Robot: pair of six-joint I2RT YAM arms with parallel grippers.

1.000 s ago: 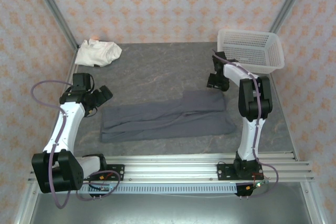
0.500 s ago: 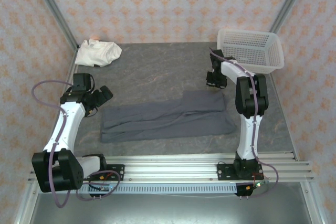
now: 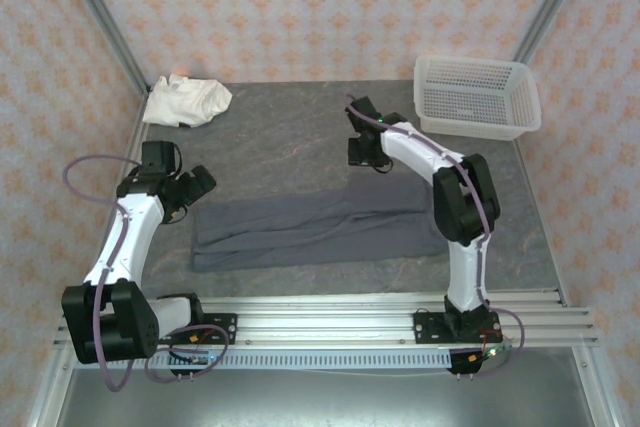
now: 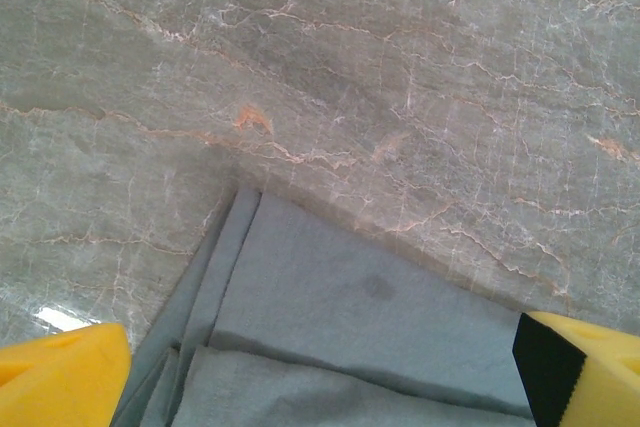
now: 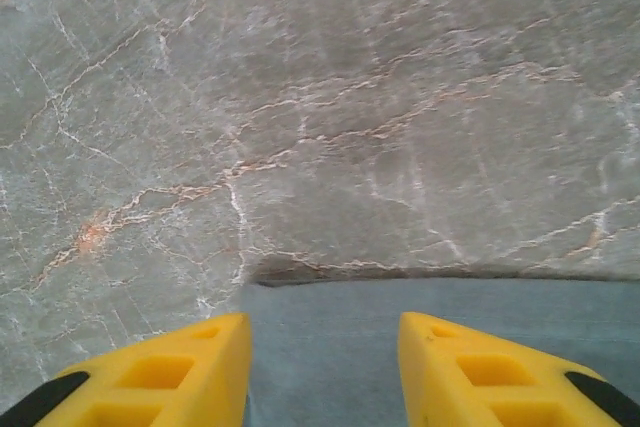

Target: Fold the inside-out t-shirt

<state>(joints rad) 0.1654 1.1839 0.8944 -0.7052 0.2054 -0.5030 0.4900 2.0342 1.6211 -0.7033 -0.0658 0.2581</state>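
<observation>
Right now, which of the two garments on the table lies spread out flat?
The large dark slate-grey cotton t-shirt, laid in a long flat band across the middle; the small cream-white garment sits crumpled in the far left corner.

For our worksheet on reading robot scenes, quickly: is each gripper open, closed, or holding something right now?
Left gripper: open, holding nothing, above a corner of the t-shirt.
Right gripper: open, holding nothing, above the t-shirt's edge.

Readable text: none.
Inside-out t-shirt (image 3: 310,225): no legible label.
Wallpaper (image 3: 300,7): ornament, no lettering.
Left arm base (image 3: 105,322): markings possibly too small.
</observation>
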